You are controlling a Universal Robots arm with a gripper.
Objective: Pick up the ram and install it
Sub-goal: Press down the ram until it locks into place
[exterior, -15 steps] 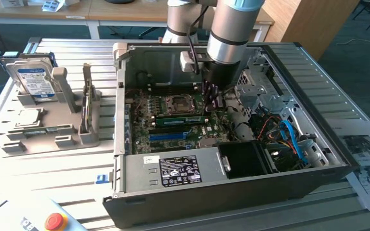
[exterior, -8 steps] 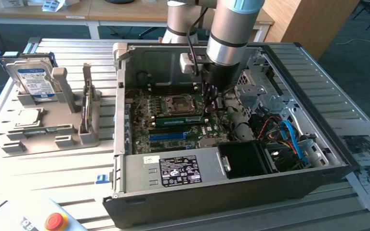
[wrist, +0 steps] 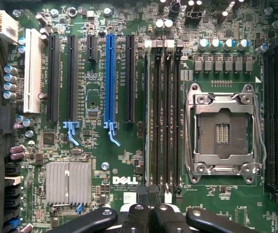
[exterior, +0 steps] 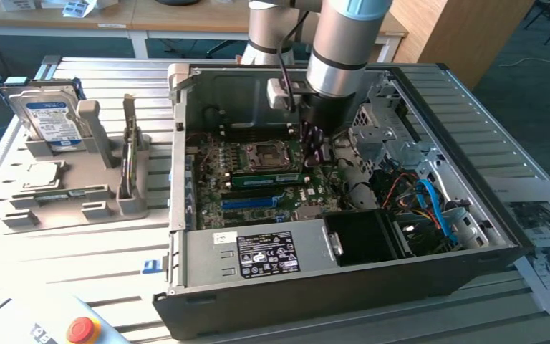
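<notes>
- Ridged silver metal tabletop (exterior: 84, 251) carries an open black desktop computer case (exterior: 351, 287) lying on its side, with printed paper sheets (exterior: 543, 229) by it on the exterior view's right.
- On the exterior view's left stands a grey plastic parts holder (exterior: 94, 165). It holds a boxy silver hard drive with a blue-white label (exterior: 51, 118) upright and a small square silver processor chip (exterior: 44, 174) lying flat.
- A thin dark board (exterior: 134, 143) stands on edge in that holder; what it is cannot be told.
- The ram (exterior: 266, 179), a long narrow green circuit-board stick, lies along a memory slot of the green motherboard (wrist: 105, 160), just beside the empty metal-framed processor socket (wrist: 223, 133).
- The black end effector (exterior: 314, 154) hangs inside the case over the end of the ram on the exterior view's right. Its fingers (wrist: 136, 216) are drawn together with no gap.
- Whether the tips touch the ram cannot be told.
</notes>
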